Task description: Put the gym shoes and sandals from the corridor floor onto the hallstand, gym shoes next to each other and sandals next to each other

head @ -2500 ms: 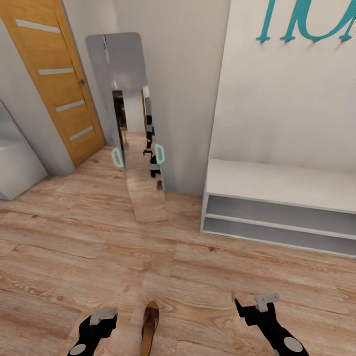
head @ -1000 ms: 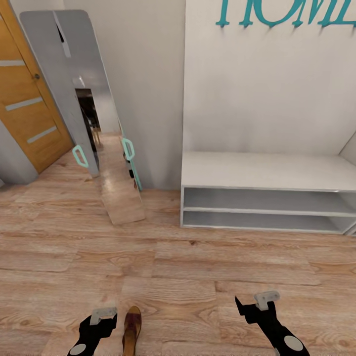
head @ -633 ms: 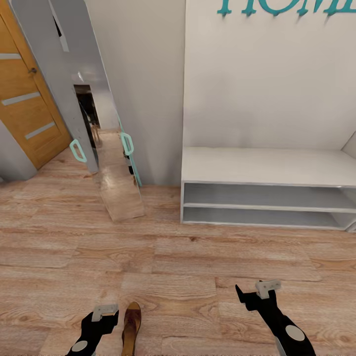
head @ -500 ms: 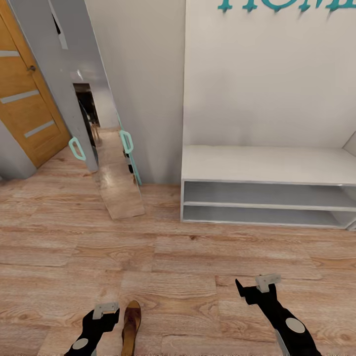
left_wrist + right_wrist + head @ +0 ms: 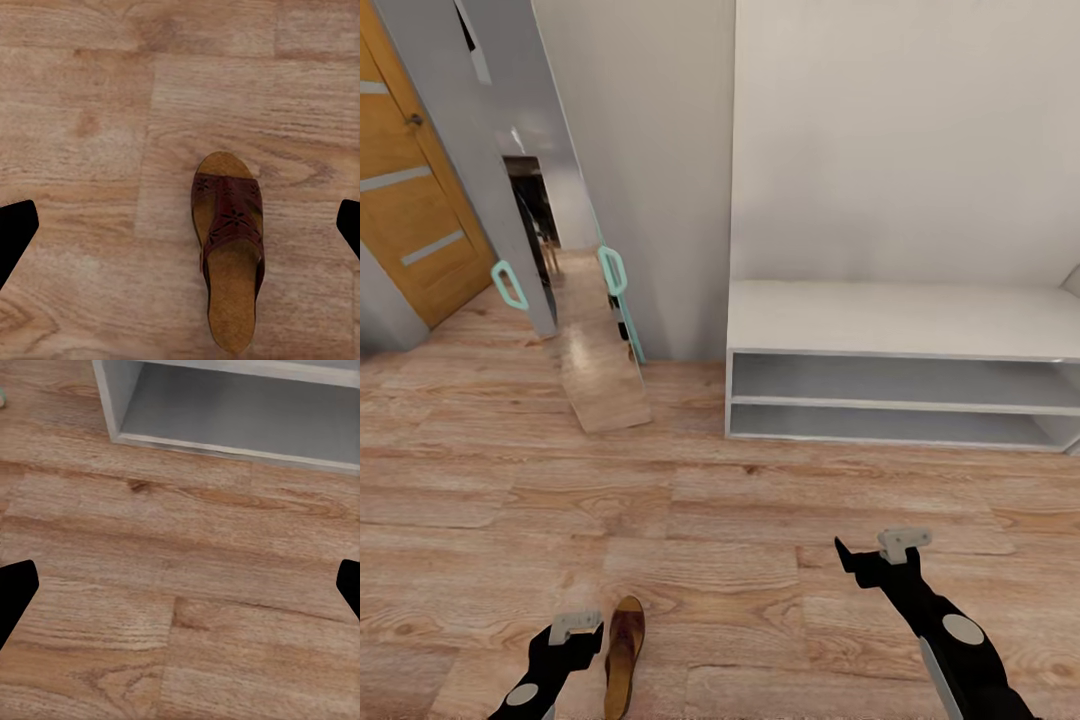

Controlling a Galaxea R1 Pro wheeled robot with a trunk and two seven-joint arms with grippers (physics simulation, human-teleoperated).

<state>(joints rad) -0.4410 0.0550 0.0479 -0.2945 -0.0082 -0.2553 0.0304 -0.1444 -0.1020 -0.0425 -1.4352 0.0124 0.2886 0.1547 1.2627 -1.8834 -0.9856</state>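
Nearest, the left gripper (image 5: 575,640) is hovering low over the corridor floor (image 5: 740,520) with its jaws spread wide and empty — one brown sandal (image 5: 624,655) is lying flat just to its right, toe pointing away. The right gripper (image 5: 875,556) is reaching farther forward, likewise wide open, holding nothing. Beyond, the hallstand (image 5: 900,380) is standing against the wall — a mirror (image 5: 550,220) is leaning to its left.
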